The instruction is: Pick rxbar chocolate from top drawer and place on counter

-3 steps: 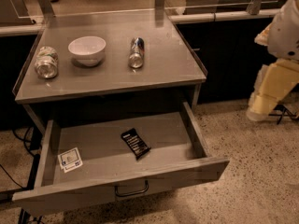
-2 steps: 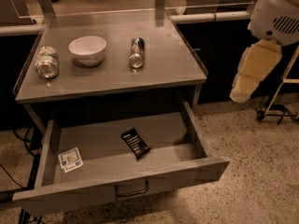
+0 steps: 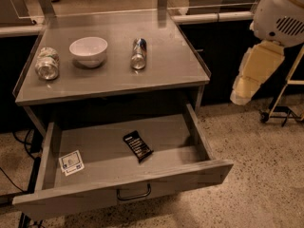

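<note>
The rxbar chocolate (image 3: 137, 146), a flat black bar with white lettering, lies at an angle in the middle of the open top drawer (image 3: 104, 158). The drawer is pulled well out, and its loop handle (image 3: 134, 194) shows on the front panel. The grey counter (image 3: 166, 63) sits directly above it. My arm's white housing (image 3: 280, 13) and cream gripper (image 3: 254, 72) hang at the right, beside the counter's right edge and above the floor. The gripper is open and away from the drawer, so the bar lies free.
A white-and-blue card (image 3: 71, 162) lies at the drawer's left front. On the counter are a white bowl (image 3: 89, 50), a can on its side (image 3: 138, 53) and another can on its side (image 3: 46, 64). A wheeled metal stand (image 3: 285, 106) is at the far right.
My arm has moved up and to the left, nearer the counter's right side. The bar, drawer and counter items have not moved.
</note>
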Controlling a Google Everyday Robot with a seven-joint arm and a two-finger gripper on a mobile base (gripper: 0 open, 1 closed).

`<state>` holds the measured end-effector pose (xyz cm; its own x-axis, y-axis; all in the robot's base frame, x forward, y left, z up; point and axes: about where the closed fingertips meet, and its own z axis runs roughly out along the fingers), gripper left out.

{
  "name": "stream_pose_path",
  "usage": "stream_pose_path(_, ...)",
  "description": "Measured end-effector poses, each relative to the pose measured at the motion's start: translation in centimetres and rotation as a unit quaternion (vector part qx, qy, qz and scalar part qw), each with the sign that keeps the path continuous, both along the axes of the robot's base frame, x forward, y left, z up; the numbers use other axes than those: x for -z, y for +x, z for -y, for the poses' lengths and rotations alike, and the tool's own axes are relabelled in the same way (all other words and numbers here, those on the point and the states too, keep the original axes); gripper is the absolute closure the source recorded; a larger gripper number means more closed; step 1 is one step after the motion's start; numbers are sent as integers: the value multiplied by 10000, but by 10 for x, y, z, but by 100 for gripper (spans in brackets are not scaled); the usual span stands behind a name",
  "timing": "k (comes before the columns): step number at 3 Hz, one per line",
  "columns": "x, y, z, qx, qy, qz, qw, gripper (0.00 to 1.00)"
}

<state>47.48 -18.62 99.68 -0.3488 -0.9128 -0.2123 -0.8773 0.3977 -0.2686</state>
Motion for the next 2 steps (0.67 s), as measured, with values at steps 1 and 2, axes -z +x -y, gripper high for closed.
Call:
stream_pose_path(1,20,-20,-23,27,312,-251,9992,0)
stream_pose_path(2,47,-46,-44,106,552,-613,9965,0)
